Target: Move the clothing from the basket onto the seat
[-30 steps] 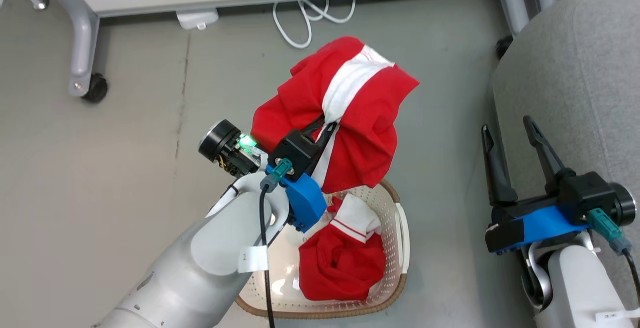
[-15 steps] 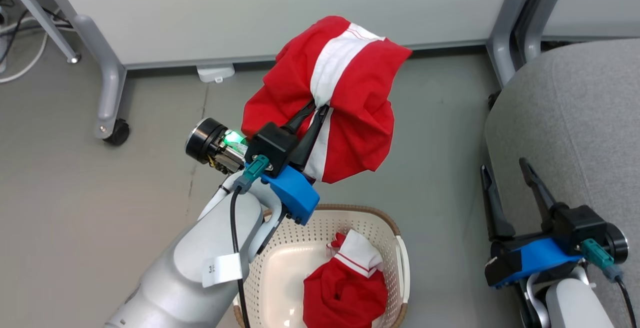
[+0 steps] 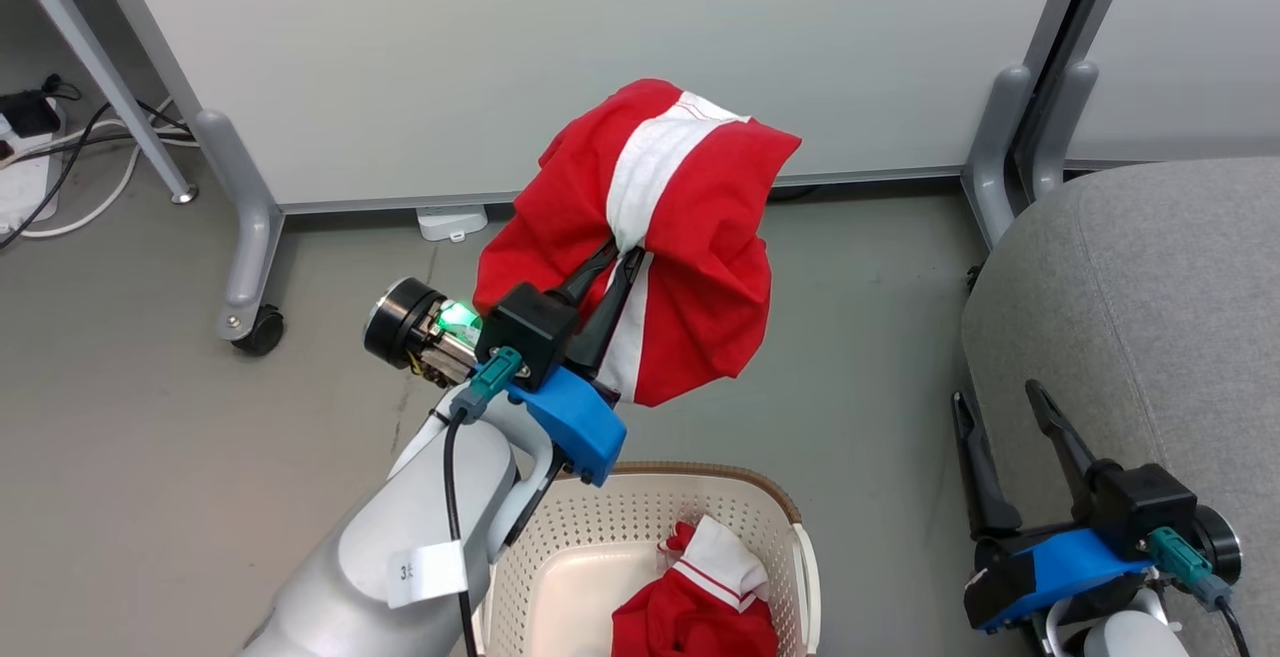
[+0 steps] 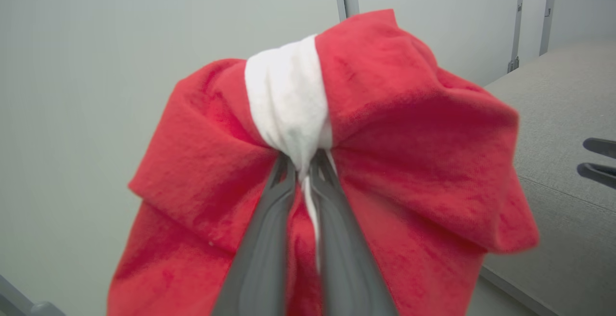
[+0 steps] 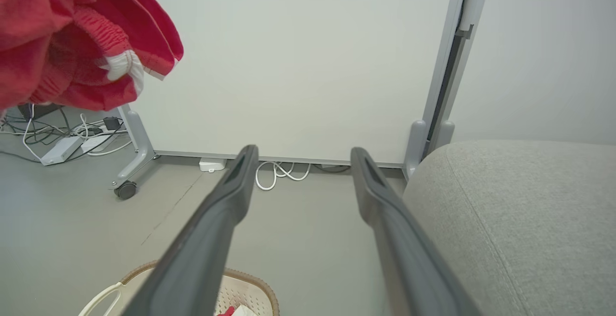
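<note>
I am holding a soft bright-red fabric garment with a broad white band point(image 3: 700, 267) in my left hand point(image 3: 625, 252). Its two dark fingers are pinching narrowly together on a bunched fold of that white band.

A second ago the garment was hanging just over the cream-white perforated plastic laundry basket with a brown woven-look rim point(image 3: 700, 470), overlapping the rim. Now I am carrying it higher, fully clear above the basket, with bare floor point(image 3: 860, 357) showing between them. The head view has also tilted up, so the basket is sitting lower in it.

A second red and white garment point(image 3: 690, 617) is still lying crumpled inside the basket, toward its right side. My right hand point(image 3: 997, 394) is waiting to the right of the basket, fingers spread wide and holding nothing. The large grey fabric-upholstered seat point(image 3: 1130, 277) is standing further right of the basket, just beyond that hand.

I judge the lift is finished. The handover to my right hand is coming next, with one garment left to fetch.
</note>
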You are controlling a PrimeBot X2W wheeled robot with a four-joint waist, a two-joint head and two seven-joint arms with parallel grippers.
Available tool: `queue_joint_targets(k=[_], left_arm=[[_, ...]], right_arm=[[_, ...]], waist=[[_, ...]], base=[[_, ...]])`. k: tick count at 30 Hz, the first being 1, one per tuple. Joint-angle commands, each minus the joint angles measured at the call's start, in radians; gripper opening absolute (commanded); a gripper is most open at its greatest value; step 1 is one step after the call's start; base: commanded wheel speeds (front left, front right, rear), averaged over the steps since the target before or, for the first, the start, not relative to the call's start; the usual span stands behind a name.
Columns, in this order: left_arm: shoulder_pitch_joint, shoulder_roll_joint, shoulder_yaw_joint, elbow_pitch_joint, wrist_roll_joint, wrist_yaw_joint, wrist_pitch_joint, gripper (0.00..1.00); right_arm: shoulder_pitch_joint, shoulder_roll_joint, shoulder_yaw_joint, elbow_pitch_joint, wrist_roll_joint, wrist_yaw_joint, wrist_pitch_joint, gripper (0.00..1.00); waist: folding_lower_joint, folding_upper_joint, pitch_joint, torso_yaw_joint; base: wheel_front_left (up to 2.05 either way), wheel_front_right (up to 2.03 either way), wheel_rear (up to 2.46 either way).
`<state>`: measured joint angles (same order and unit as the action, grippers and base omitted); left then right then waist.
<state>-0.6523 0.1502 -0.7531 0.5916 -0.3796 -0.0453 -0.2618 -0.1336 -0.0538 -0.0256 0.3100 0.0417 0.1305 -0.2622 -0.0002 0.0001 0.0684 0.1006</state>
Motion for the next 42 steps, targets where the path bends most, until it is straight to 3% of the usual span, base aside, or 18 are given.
queue_joint_targets(k=[1,13,34,42], left_arm=[[0.017,0.004,0.008,-0.003,0.003,-0.004,-0.005,0.00],[0.030,0.004,0.015,0.000,0.011,-0.007,-0.005,0.00],[0.003,-0.012,0.019,-0.007,0.028,-0.013,-0.005,0.00],[-0.005,-0.021,0.019,-0.010,0.038,-0.015,-0.005,0.00]], right_arm=[[0.022,0.003,0.003,0.003,0.006,0.000,-0.004,1.00],[0.025,0.004,0.059,0.009,0.050,0.000,-0.004,1.00],[-0.081,0.003,0.389,0.000,0.129,0.000,-0.004,1.00],[-0.159,0.002,0.443,0.001,0.157,0.000,-0.004,1.00]], waist=[[0.0002,-0.0001,-0.007,0.002],[0.0002,-0.0001,-0.022,0.006],[0.0002,-0.0001,0.018,0.024],[0.0002,-0.0001,0.038,0.039]], base=[[0.00,0.00,0.00],[0.00,0.00,0.00],[0.00,0.00,0.00],[0.00,0.00,0.00]])
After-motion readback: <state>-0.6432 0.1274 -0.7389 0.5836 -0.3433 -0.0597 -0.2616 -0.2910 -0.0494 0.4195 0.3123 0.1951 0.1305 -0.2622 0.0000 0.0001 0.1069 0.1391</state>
